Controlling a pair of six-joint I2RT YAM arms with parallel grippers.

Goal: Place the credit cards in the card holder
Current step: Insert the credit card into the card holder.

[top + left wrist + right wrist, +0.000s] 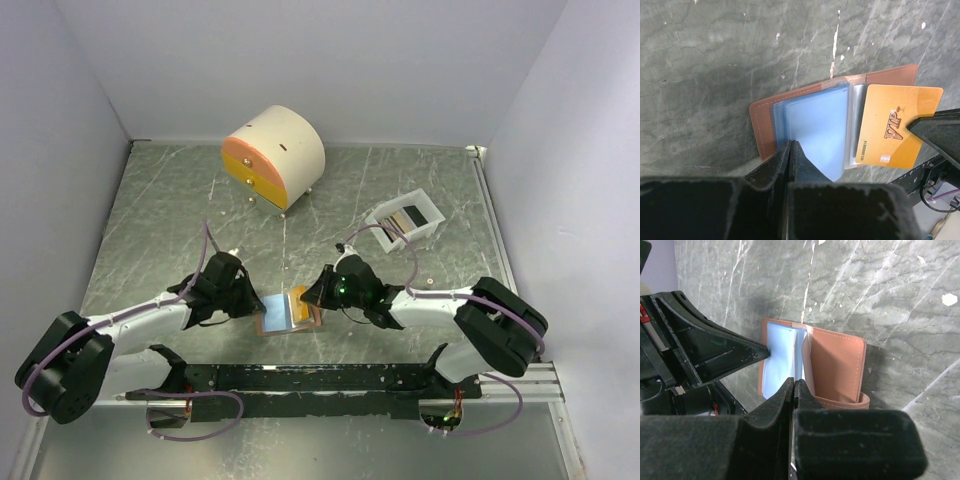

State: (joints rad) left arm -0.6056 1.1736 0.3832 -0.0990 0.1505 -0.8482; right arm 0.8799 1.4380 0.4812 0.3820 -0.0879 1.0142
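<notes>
The card holder [272,322], a tan leather wallet, lies open between both arms, its light blue and clear sleeves [815,125] fanned out. My left gripper [791,144] is shut, its tips pinching the near edge of a blue sleeve. A gold credit card [895,130] marked VIP stands at the clear sleeve's edge; whether it is inside I cannot tell. My right gripper [794,382] is shut on that card, seen edge-on, and one of its fingers [940,132] covers the card's right end. Behind the card the holder's leather flap [837,367] stands raised.
A small white tray [425,235] holding more cards sits at the back right. The round cream cabinet [275,155] with orange-yellow drawers stands at the back centre. White walls close off the tabletop on three sides.
</notes>
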